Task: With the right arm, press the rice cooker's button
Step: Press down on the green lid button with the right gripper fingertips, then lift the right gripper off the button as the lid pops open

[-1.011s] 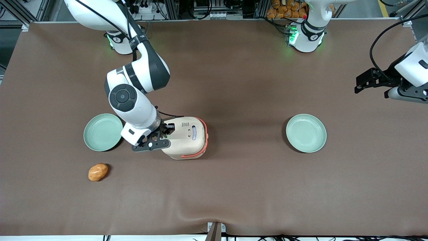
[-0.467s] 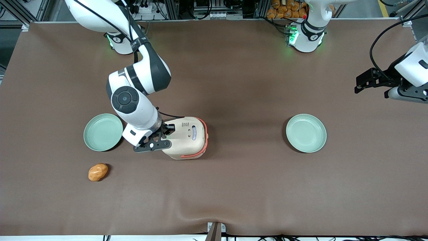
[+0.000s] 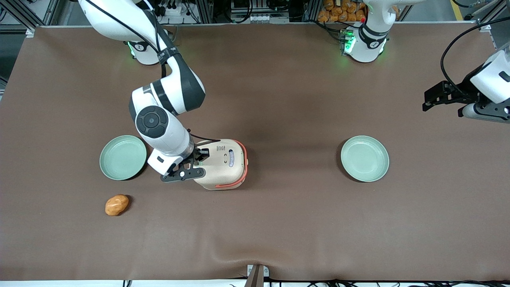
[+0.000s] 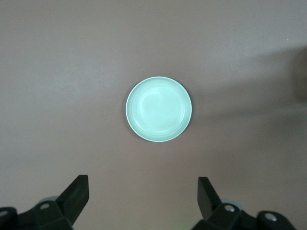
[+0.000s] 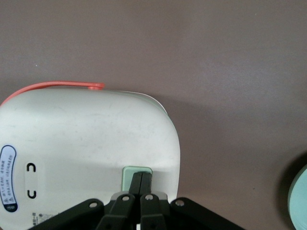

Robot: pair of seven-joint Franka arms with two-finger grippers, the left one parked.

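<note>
Your gripper (image 5: 139, 191) has its jaws pressed together, tips resting on the pale green button (image 5: 137, 173) at the cooker (image 3: 223, 164) lid's edge. The cooker sits mid-table toward the working arm's end, closed. It looks like light, hard plastic with a smooth shell, so I'd judge a sideways shove could slide it on the mat; push straight down on the button and nowhere else. A plate (image 3: 122, 157) lies at nine o'clock from the cooker, near the wrist. A potato (image 3: 116, 205) sits at eight o'clock, well apart. Twelve and six o'clock are open table (image 3: 279, 223).
</note>
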